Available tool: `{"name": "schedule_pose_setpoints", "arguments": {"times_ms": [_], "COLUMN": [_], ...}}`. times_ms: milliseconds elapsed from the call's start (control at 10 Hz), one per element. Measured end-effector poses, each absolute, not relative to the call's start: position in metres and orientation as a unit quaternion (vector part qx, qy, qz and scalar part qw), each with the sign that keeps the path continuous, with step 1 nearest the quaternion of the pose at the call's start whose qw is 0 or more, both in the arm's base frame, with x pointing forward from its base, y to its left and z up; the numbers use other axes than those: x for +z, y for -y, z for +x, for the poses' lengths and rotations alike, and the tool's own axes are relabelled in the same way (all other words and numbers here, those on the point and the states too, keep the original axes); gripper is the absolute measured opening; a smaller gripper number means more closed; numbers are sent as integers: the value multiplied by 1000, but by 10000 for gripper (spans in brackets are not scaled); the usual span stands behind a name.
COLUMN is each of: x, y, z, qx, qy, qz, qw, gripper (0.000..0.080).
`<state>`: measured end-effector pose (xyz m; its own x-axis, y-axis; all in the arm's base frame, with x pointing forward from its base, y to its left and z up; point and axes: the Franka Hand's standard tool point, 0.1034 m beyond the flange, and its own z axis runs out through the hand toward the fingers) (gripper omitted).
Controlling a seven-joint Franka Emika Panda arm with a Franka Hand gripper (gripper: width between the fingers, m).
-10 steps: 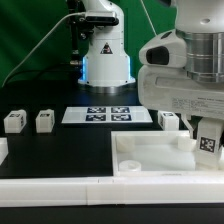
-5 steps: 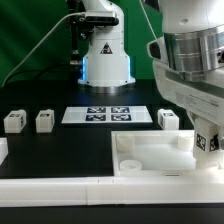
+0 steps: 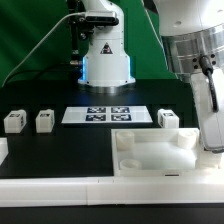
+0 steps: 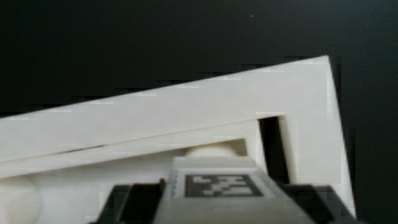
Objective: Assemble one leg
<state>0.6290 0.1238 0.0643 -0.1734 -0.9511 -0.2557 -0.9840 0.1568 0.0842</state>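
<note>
gripper (image 4: 215, 207): closed narrow on the leg; in the wrist view we see dark fingers (image 4: 125, 200) on either side of the tagged piece.
leg (image 4: 222, 183): held between the jaws with its marker tag facing the wrist camera, low over the panel's corner region. We cannot tell whether it touches the panel.
panel (image 3: 150, 152): lies flat on the table, and its corner on the exterior view's right sits under the hand.
change: a second ago the leg's tag faced the exterior camera. Now the wrist has turned, the tag is hidden from that view, and we see the hand edge-on.
meaning: we judge this turn to be either alignment or the start of twisting the leg into a corner socket — seating is not yet confirmed.
spare legs (image 3: 44, 120): three stand apart on the table, two at the exterior view's left and one just behind the panel.
marker board (image 3: 107, 114): lies between them — untouched.
</note>
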Motion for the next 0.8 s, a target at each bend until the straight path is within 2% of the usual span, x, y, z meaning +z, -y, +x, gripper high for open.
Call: {"name": "schedule_pose_setpoints", "arguments": {"times_ms": [100, 200, 300, 400, 500, 800], "x": [64, 64, 64, 64, 64, 63], "y": [-125, -128, -130, -130, -131, -130], "z": [628, 625, 624, 623, 623, 623], "qx": [115, 115, 113, 104, 96, 84], "qy": [-743, -735, -710, -649, -588, -476], "qz": [-655, -664, -690, -750, -799, -870], "qw": [73, 72, 76, 81, 86, 98], "gripper": [291, 450, 575, 575, 633, 649]}}
